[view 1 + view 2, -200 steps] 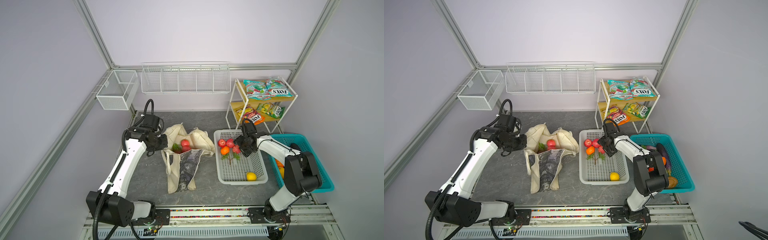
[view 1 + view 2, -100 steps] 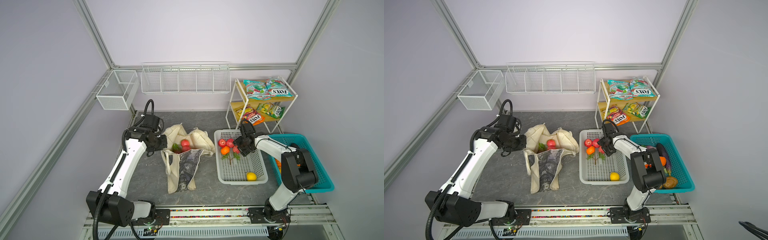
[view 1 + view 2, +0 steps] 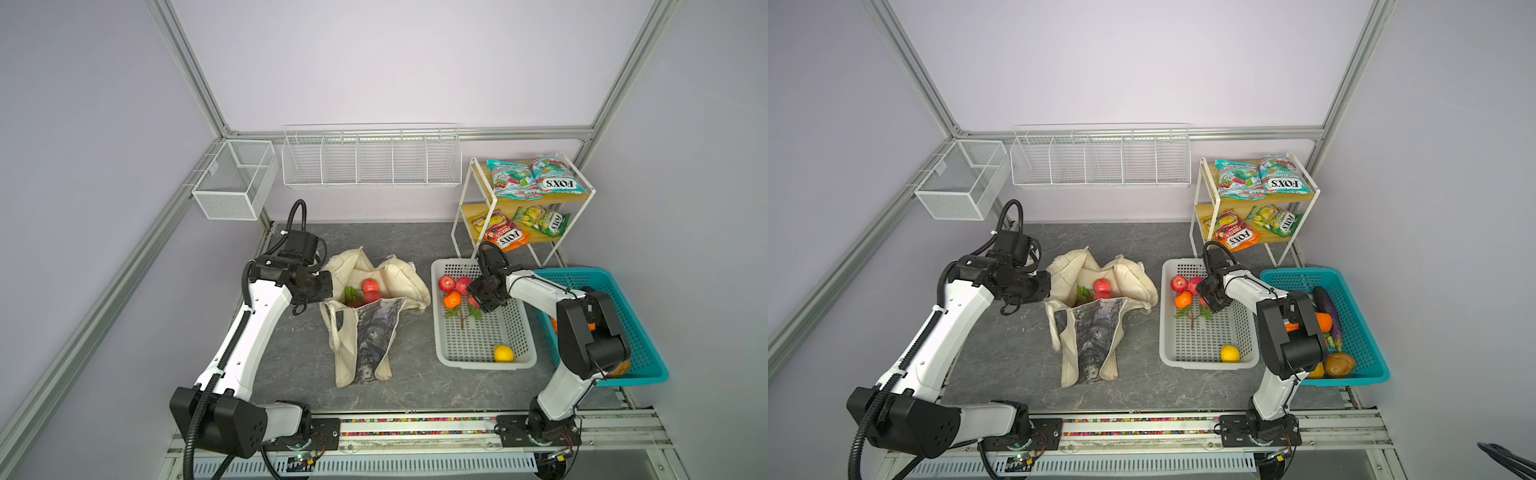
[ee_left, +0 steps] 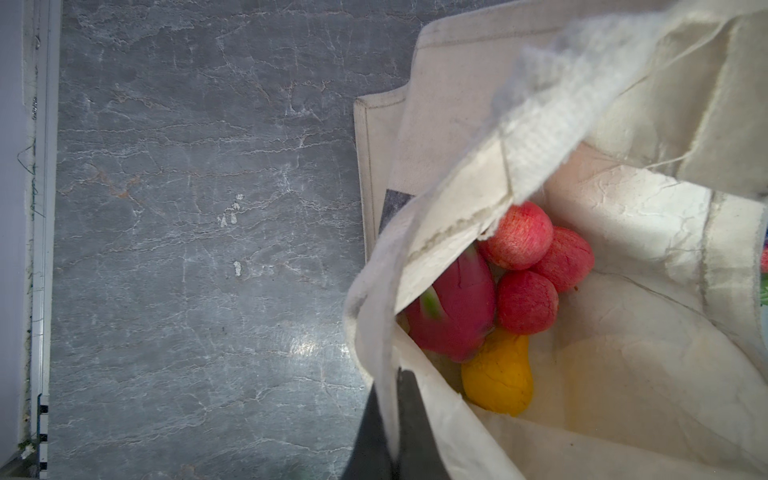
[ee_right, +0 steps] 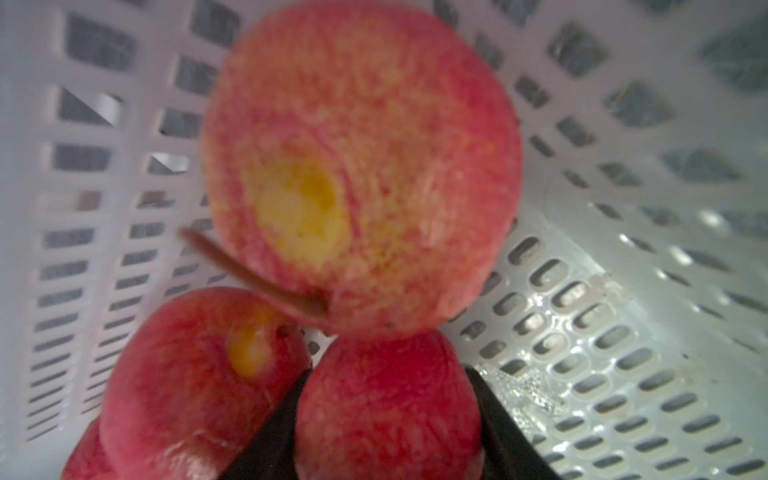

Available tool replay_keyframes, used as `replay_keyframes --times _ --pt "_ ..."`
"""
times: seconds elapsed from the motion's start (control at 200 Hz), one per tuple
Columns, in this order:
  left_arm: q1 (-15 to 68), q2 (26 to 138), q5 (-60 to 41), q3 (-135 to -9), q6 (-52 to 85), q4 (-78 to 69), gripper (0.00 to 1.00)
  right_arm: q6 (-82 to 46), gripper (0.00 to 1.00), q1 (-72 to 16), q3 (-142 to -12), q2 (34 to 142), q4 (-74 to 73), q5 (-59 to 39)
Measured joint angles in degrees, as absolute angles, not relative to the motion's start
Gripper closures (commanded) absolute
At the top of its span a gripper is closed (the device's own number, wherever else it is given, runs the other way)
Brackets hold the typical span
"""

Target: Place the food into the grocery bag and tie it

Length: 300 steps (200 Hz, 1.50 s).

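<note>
The cream grocery bag (image 3: 374, 332) (image 3: 1096, 328) lies open on the grey table. My left gripper (image 3: 328, 286) (image 4: 392, 428) is shut on its rim cloth. Inside the bag lie red apples (image 4: 519, 237), a pink dragon fruit (image 4: 457, 307) and a yellow fruit (image 4: 498, 378). My right gripper (image 3: 476, 297) (image 5: 388, 372) reaches into the white basket (image 3: 440, 332), with both fingers pressed against the sides of a red apple (image 5: 386, 415). Two more apples (image 5: 361, 166) crowd against it. An orange (image 3: 452, 299) and a yellow lemon (image 3: 503, 353) also lie in that basket.
A teal basket (image 3: 636, 332) with vegetables stands right of the white one, under my right arm. A small shelf (image 3: 478, 216) behind holds FOX'S packets (image 3: 536, 178). Wire baskets (image 3: 370, 158) hang on the back wall. A green sprig (image 3: 461, 313) lies in the white basket.
My right gripper's jaws have closed in on the red apple in the white basket. The left arm has kept still, holding the bag's rim.
</note>
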<state>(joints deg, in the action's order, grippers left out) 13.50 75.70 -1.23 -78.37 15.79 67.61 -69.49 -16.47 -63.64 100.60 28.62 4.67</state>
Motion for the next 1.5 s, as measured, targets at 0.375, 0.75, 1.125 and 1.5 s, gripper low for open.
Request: replay_keyframes --times 0.375,0.75,1.125,1.5 --pt "13.50 75.70 -1.04 -78.37 15.77 67.61 1.00 -68.07 0.55 -16.47 -64.29 95.42 31.99 5.96" --pt "13.50 75.72 -1.32 -78.37 15.75 67.51 1.00 -62.83 0.57 -19.81 -71.53 82.98 41.82 8.19" --pt "13.50 76.53 -4.23 -78.37 15.81 66.59 1.00 -46.46 0.59 -38.33 -93.14 88.49 47.31 8.29" --pt "13.50 76.53 -4.73 -78.37 16.25 66.28 1.00 -31.48 0.61 -49.21 -109.16 102.15 49.78 1.13"
